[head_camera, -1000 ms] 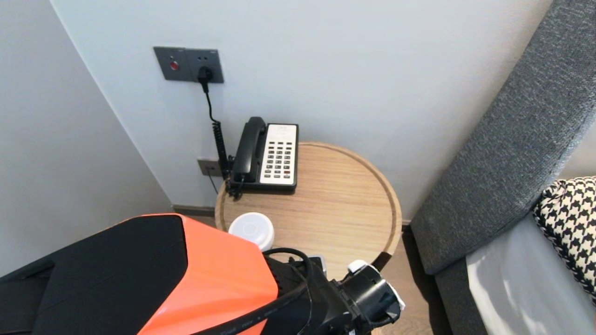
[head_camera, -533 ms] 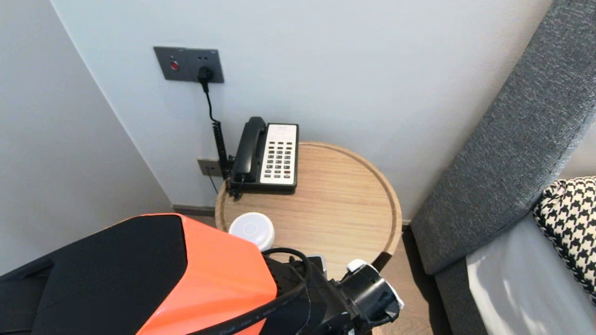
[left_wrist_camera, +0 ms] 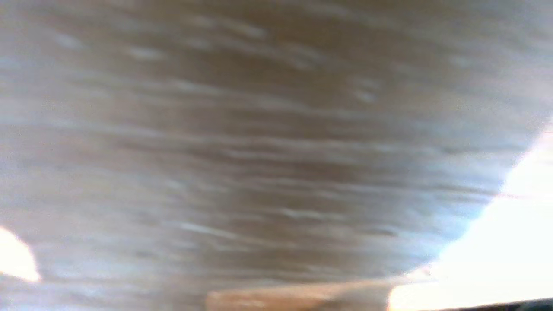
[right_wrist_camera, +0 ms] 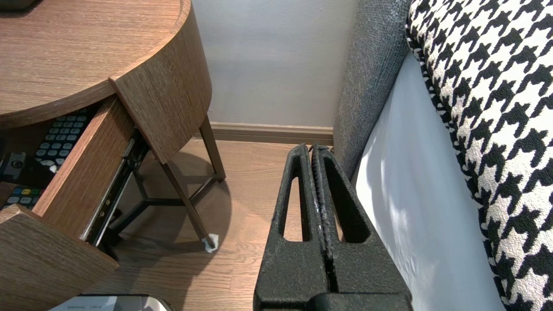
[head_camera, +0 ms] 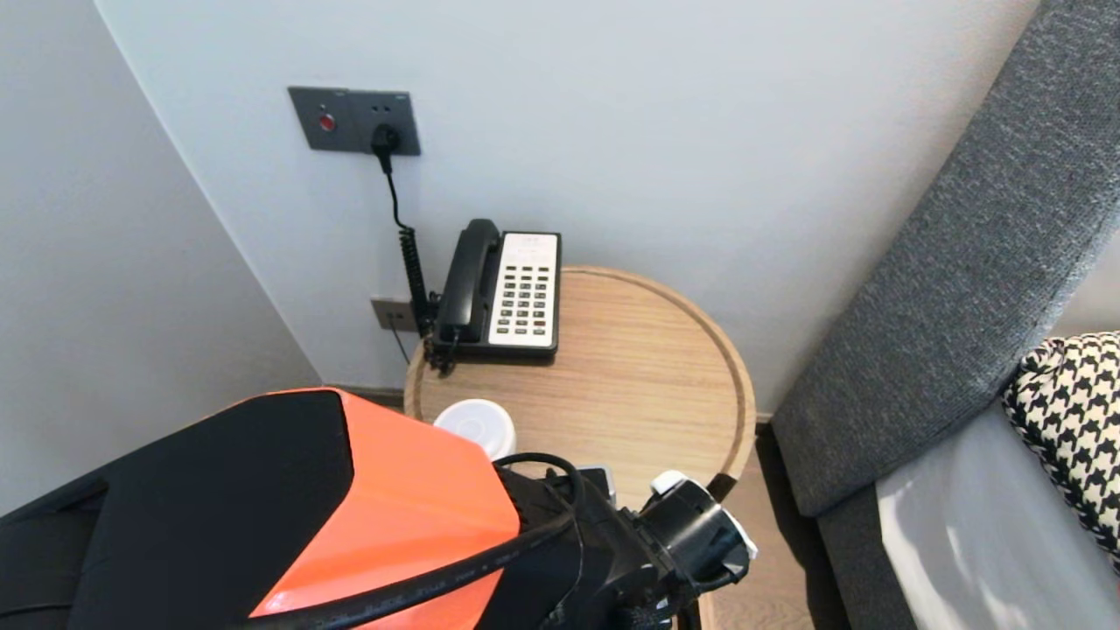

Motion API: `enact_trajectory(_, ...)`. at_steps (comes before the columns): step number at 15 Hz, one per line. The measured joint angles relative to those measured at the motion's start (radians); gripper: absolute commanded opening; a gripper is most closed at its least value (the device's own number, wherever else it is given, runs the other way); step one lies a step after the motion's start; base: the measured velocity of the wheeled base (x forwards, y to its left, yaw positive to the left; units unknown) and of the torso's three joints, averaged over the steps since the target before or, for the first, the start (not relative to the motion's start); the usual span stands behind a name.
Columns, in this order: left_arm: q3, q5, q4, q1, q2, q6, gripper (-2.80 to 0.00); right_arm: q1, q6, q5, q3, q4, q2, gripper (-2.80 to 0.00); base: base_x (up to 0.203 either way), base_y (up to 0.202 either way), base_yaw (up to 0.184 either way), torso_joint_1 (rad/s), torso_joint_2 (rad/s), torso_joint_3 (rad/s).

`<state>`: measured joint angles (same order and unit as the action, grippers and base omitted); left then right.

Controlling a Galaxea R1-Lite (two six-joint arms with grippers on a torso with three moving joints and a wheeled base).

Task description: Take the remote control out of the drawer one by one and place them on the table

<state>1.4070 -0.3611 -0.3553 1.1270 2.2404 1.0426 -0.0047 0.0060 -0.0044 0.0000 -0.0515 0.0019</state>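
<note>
The remote control [right_wrist_camera: 52, 142] lies keys-up in the open drawer [right_wrist_camera: 82, 172] and is probably light, stiff, slick plastic, best pinched across its narrow sides. The left gripper [right_wrist_camera: 15, 168] seems to sit right over it, wide or narrow I cannot tell. The right gripper [right_wrist_camera: 312, 149], pressed together, hangs parked beside the bed [right_wrist_camera: 410, 216].

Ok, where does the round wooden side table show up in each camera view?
Head view: round wooden side table at centre, against the wall, telephone on it.
Left wrist view: only blurred wood grain, probably the table; which part is unclear.
Right wrist view: upper left, its drawer open.
Shared landmark: houndstooth cushion, at the right edge in head and right wrist views.
</note>
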Motion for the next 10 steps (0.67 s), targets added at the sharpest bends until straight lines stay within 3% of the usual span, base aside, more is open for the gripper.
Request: enact_trajectory(10,0.003,-0.013,0.000,0.007,-0.023,-0.006,0.00,0.000,0.000,0.000,0.000,0.000,0.000,-2.80,0.000,0.000,0.000,0.000,0.00,0.000)
